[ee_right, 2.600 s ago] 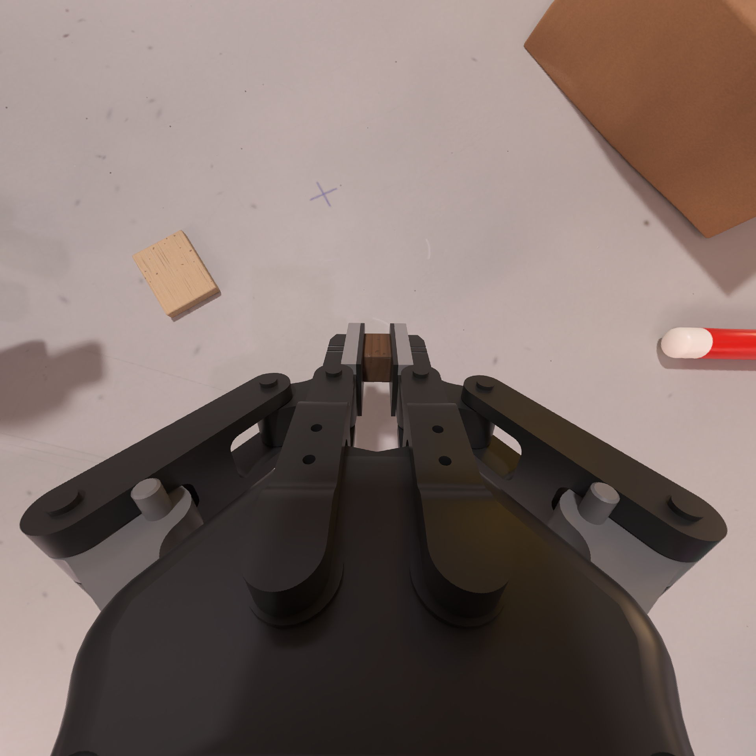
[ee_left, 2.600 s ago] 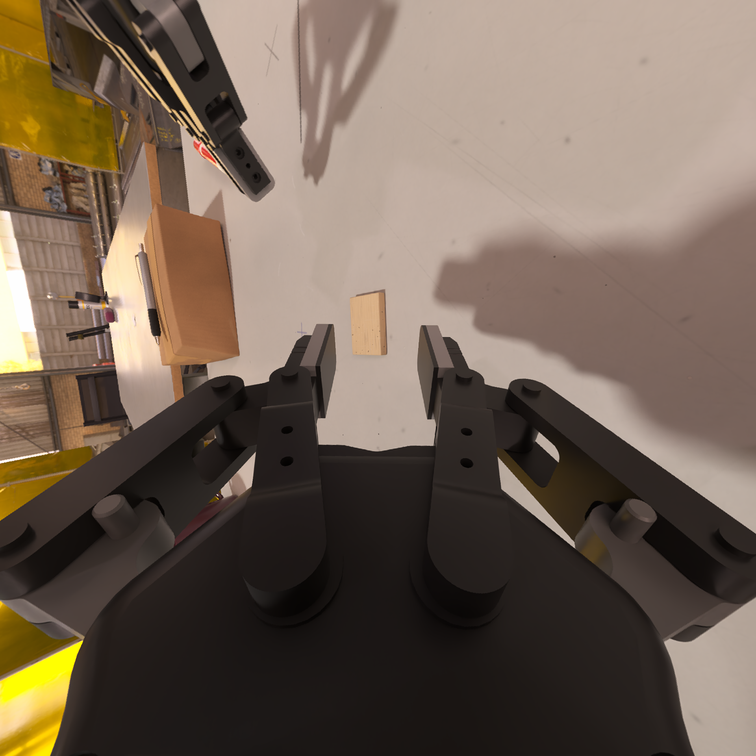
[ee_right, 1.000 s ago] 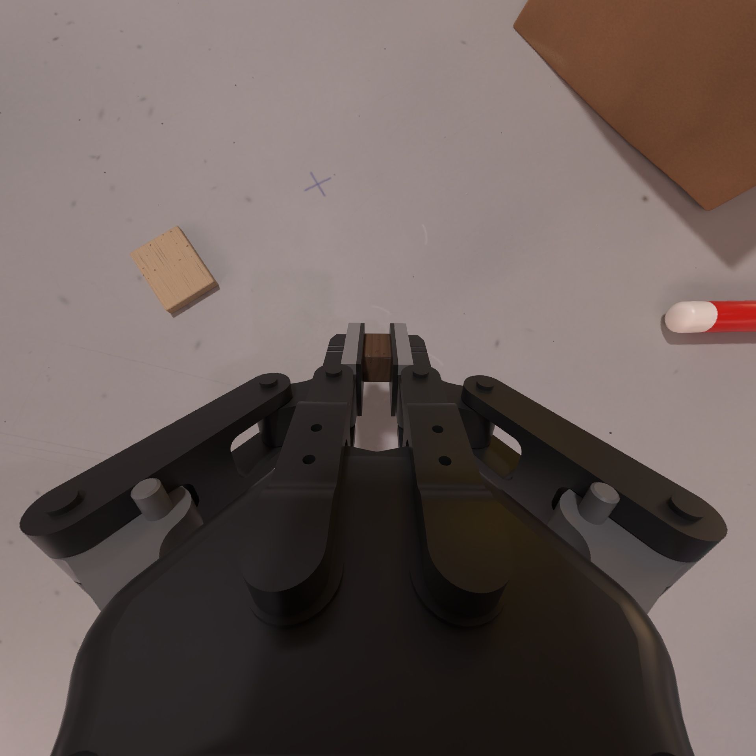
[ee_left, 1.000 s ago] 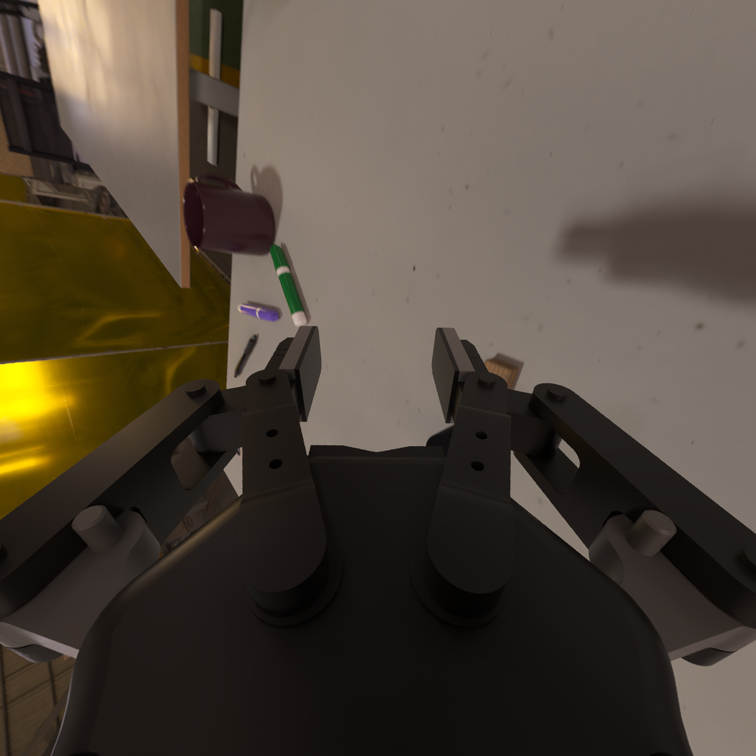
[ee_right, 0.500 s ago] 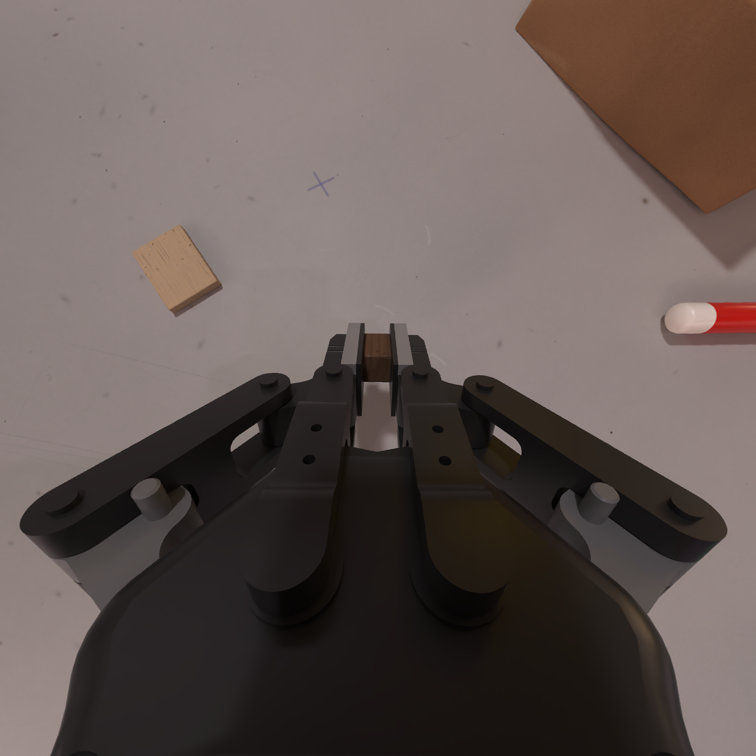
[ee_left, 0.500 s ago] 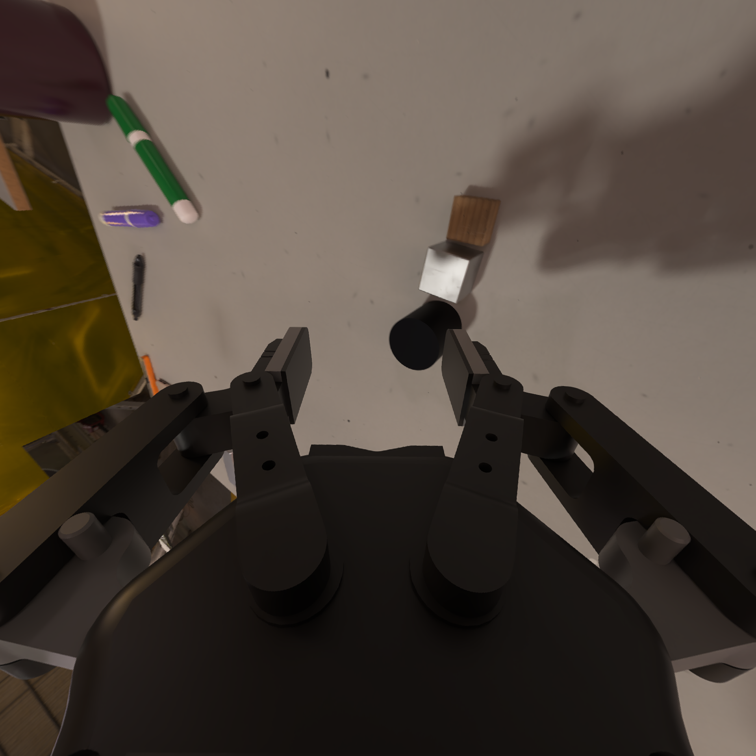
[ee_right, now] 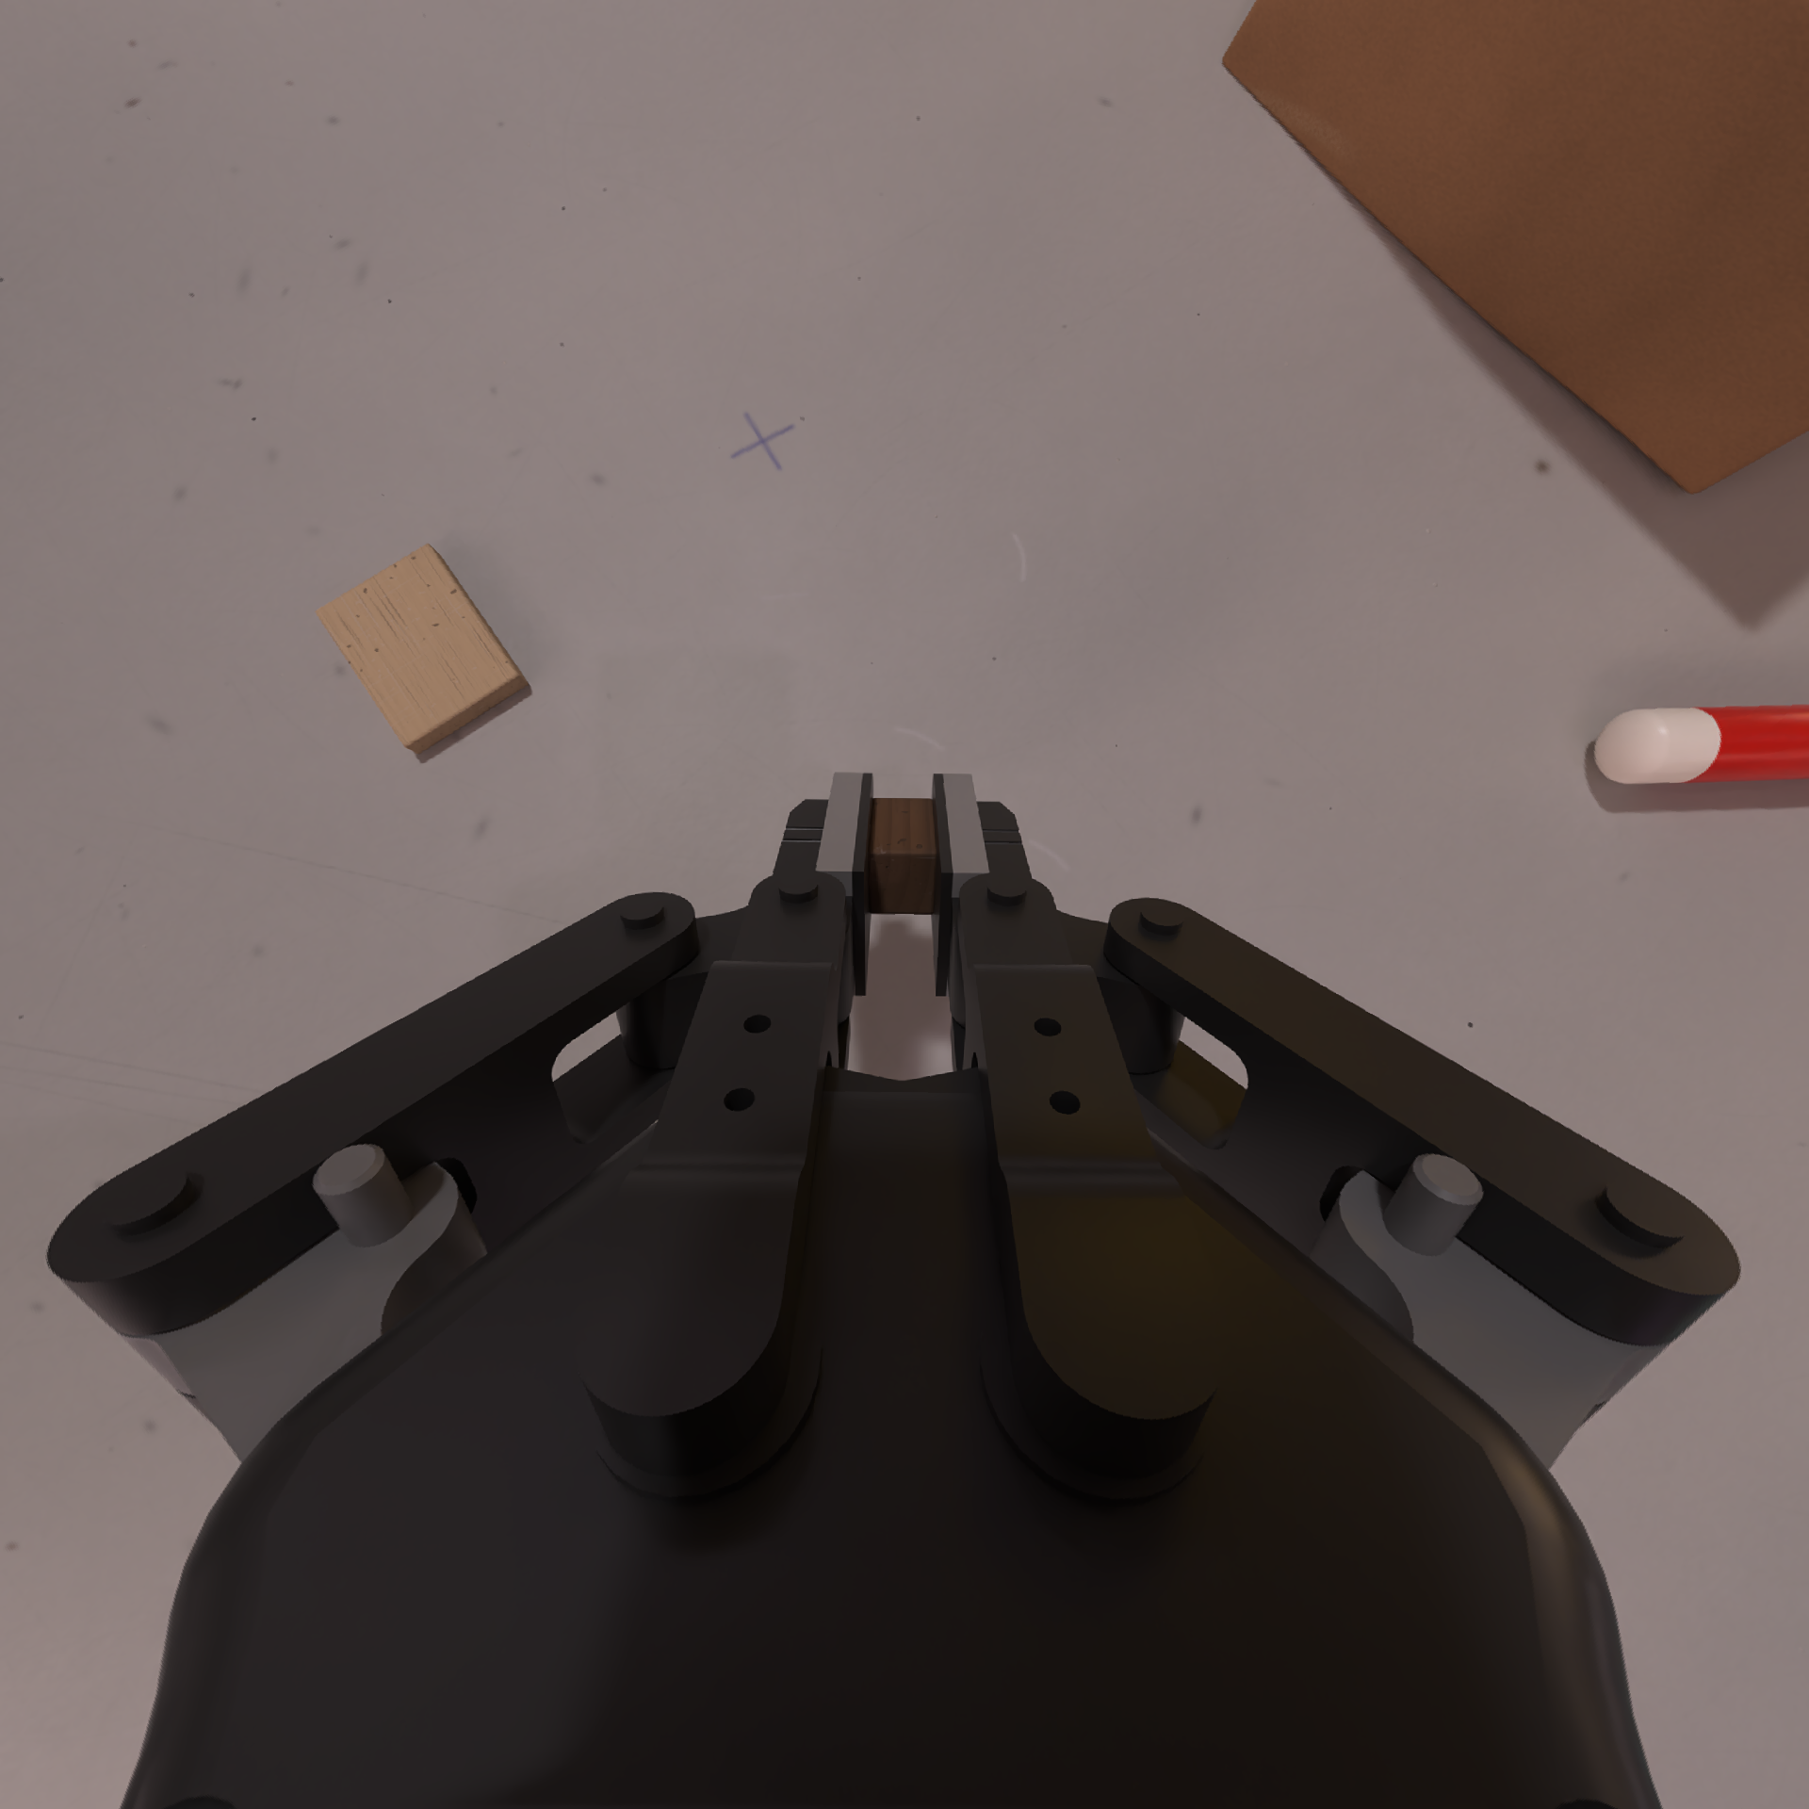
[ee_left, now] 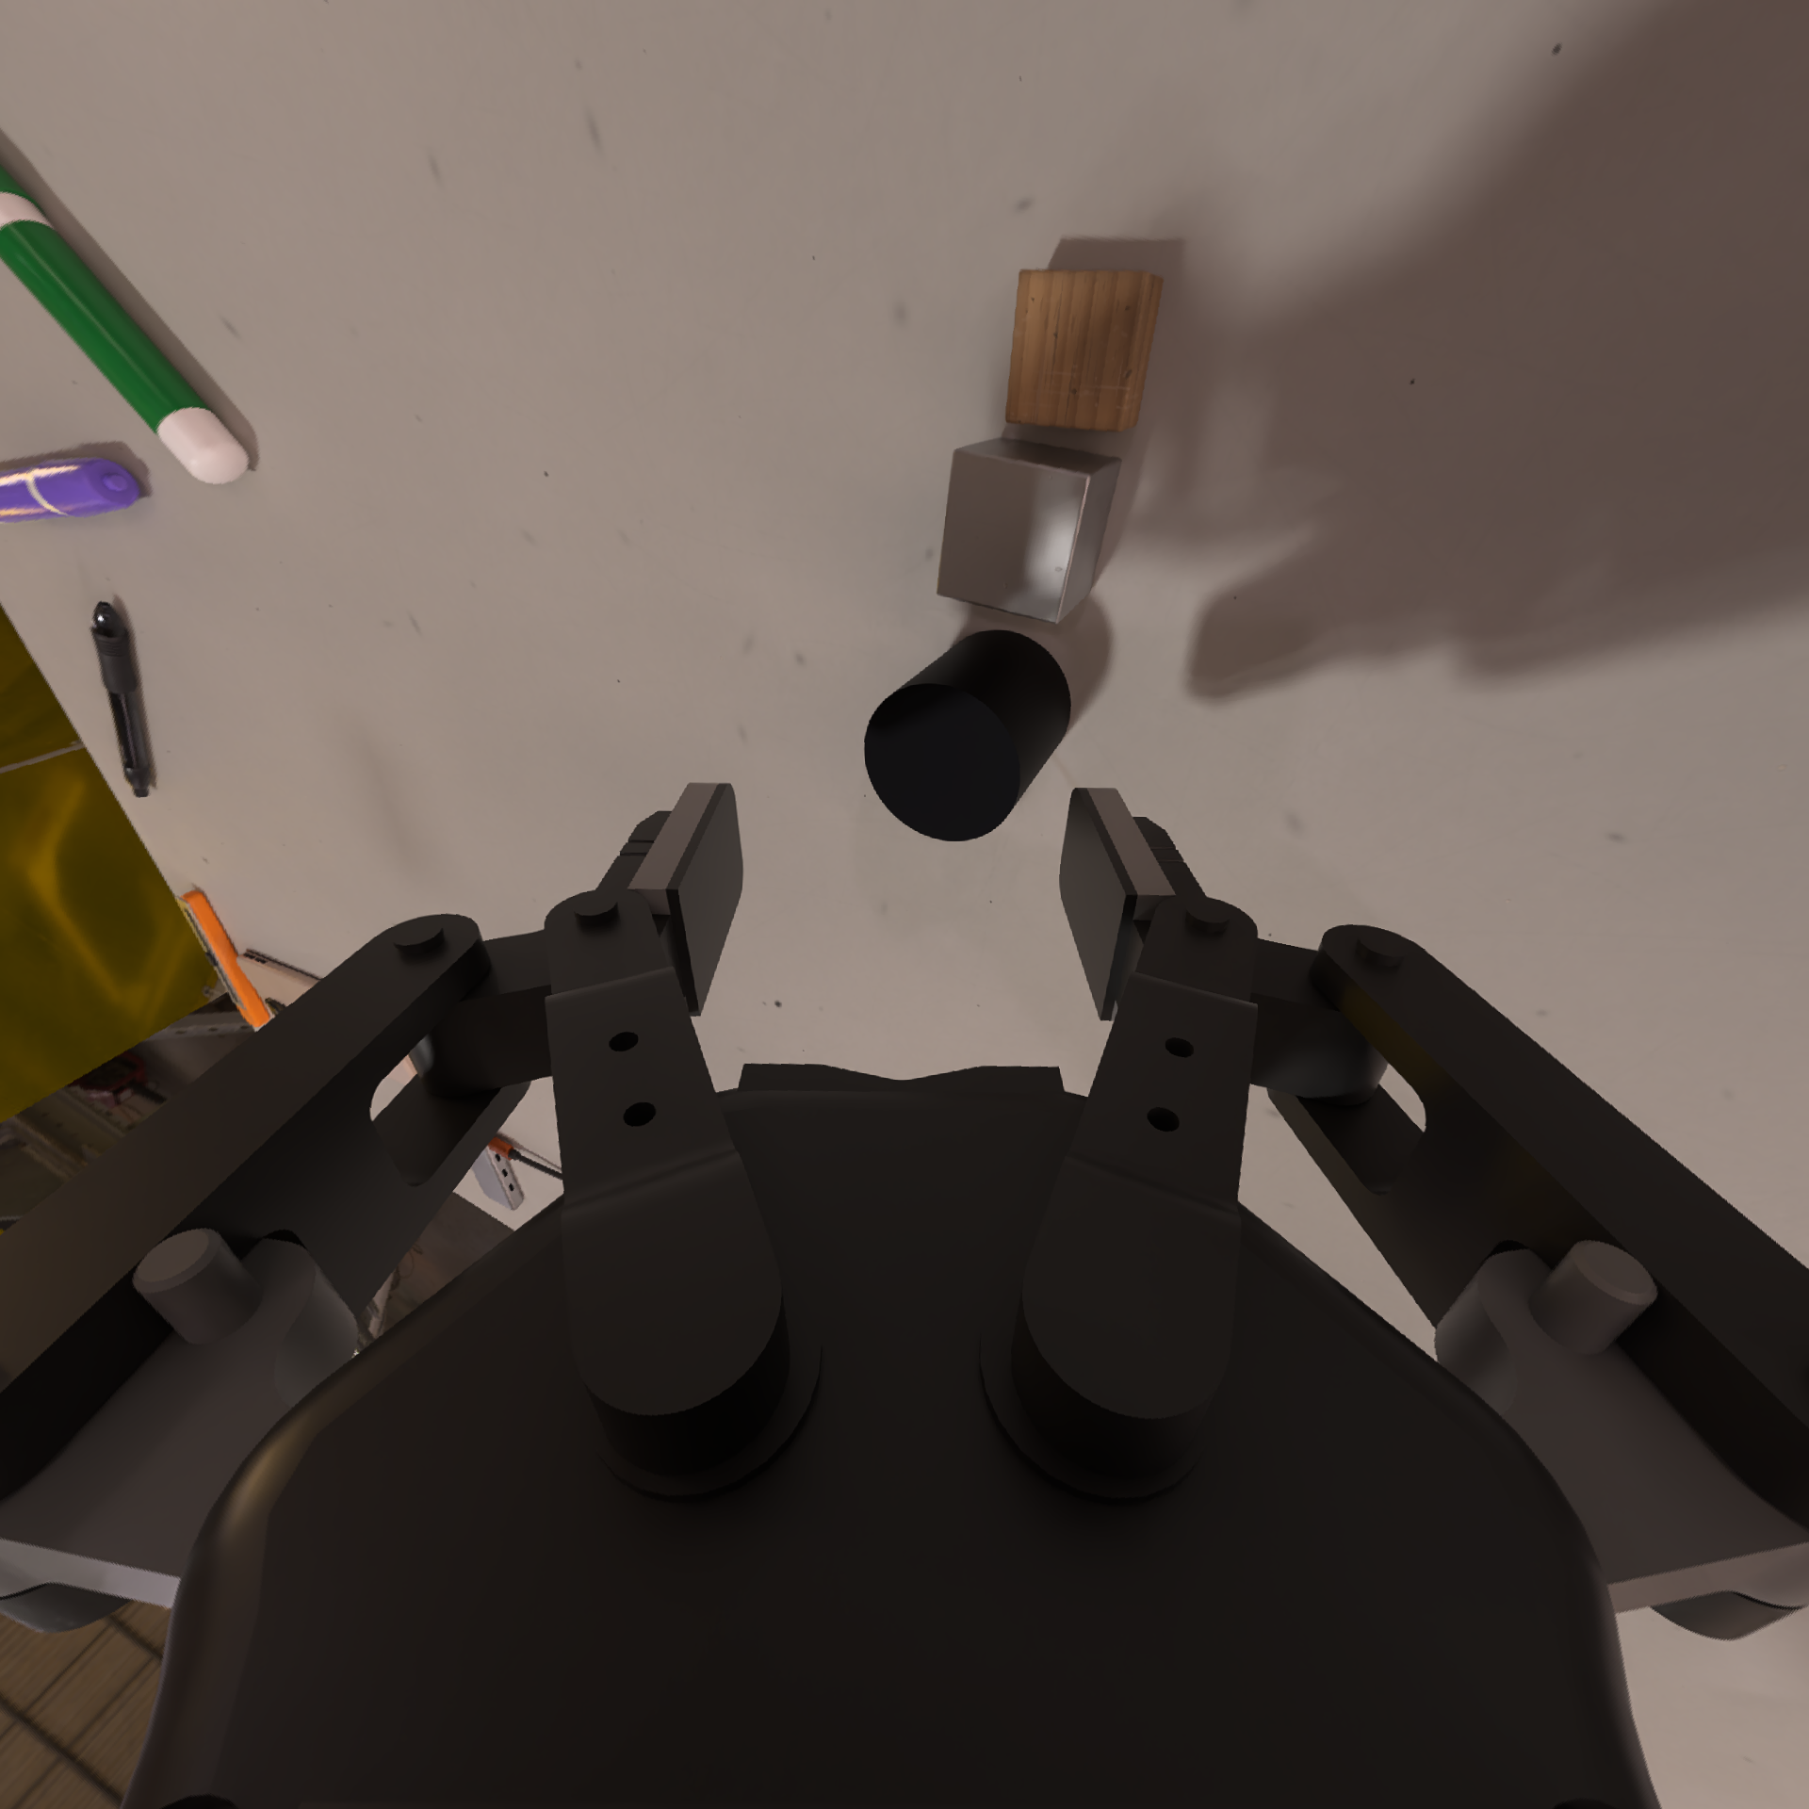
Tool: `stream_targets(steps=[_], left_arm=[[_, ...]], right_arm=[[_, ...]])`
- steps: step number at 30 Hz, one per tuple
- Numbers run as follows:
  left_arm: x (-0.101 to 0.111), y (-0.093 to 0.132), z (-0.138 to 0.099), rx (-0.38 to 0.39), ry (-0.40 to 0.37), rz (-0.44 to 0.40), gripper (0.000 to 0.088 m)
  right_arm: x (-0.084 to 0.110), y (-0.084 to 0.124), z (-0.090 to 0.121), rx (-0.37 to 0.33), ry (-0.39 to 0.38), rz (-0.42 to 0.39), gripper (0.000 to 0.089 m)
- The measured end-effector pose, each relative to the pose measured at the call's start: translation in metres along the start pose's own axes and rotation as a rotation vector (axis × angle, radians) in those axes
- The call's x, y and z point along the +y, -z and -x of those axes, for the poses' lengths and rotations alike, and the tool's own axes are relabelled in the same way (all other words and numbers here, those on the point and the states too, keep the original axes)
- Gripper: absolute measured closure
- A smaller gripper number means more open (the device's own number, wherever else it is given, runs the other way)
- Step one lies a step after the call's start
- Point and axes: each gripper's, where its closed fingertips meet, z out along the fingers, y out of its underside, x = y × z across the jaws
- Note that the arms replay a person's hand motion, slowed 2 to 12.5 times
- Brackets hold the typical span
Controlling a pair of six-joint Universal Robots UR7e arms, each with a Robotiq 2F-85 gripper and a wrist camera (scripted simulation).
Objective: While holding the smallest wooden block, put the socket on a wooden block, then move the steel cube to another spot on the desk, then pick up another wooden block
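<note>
In the left wrist view a black cylindrical socket (ee_left: 964, 734) stands on the desk, with a steel cube (ee_left: 1028, 529) just beyond it and a brown wooden block (ee_left: 1085, 349) beyond the cube. My left gripper (ee_left: 901, 861) is open and empty, above and just short of the socket. In the right wrist view my right gripper (ee_right: 902, 832) is shut on the smallest wooden block (ee_right: 901, 854), a small dark brown cube held above the desk. A flat light wooden block (ee_right: 421, 646) lies on the desk to its left.
A green marker (ee_left: 108, 333), a purple pen (ee_left: 64, 489) and a black pen (ee_left: 122, 695) lie at the left near the desk edge. A brown cardboard box (ee_right: 1566, 215) sits at the upper right and a red marker (ee_right: 1703, 759) at the right.
My left gripper has swung away from the light block and over to the socket, cube and brown block, which now sit more centred and closer. The right gripper has held still with its block.
</note>
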Motion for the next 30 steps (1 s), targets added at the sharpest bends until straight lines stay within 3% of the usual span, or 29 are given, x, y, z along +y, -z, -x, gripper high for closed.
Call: stream_targets(steps=[16,26,30], left_arm=[[0.001,-0.017,-0.003,0.12,-0.052,0.004,0.0351],[-0.001,-0.028,-0.007,0.195,-0.085,0.028,0.0437],[-0.002,-0.03,-0.009,0.217,-0.102,0.049,0.0514]], right_arm=[[0.001,0.001,0.0,0.005,-0.008,-0.004,0.0787],[0.001,0.001,0.001,0.009,-0.008,-0.003,0.0787],[0.001,0.001,0.001,0.011,-0.008,-0.003,0.0787]])
